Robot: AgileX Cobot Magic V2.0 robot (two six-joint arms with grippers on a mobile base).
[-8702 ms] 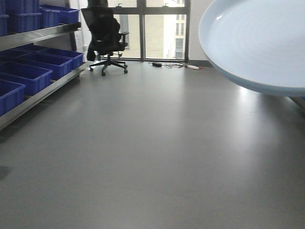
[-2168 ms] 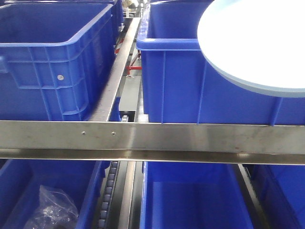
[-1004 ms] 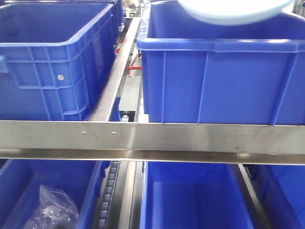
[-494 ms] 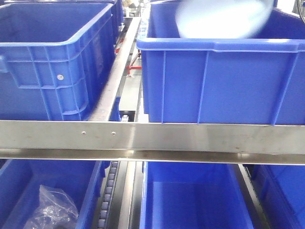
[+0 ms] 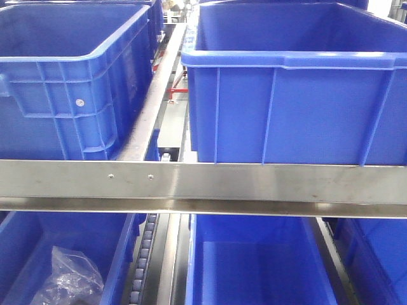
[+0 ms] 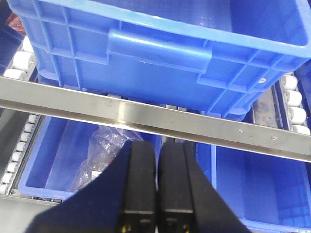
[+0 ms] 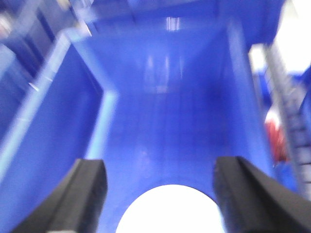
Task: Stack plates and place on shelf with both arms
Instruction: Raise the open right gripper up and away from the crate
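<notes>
Below, blurred white round plate [image 7: 167,209], inside blue bin [image 7: 165,121]

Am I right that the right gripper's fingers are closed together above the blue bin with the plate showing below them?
Not quite: the right gripper has its fingers spread wide apart, as the right wrist view shows. It does hang over the blue bin, with the plate below.

- right wrist view is all smeared, bin edges just blue streaks
- plate [image 7: 167,209] is only a blown-out white blob, cut off at the bottom edge
- bag [image 5: 68,279] at lower left of front view, contents unreadable
</notes>
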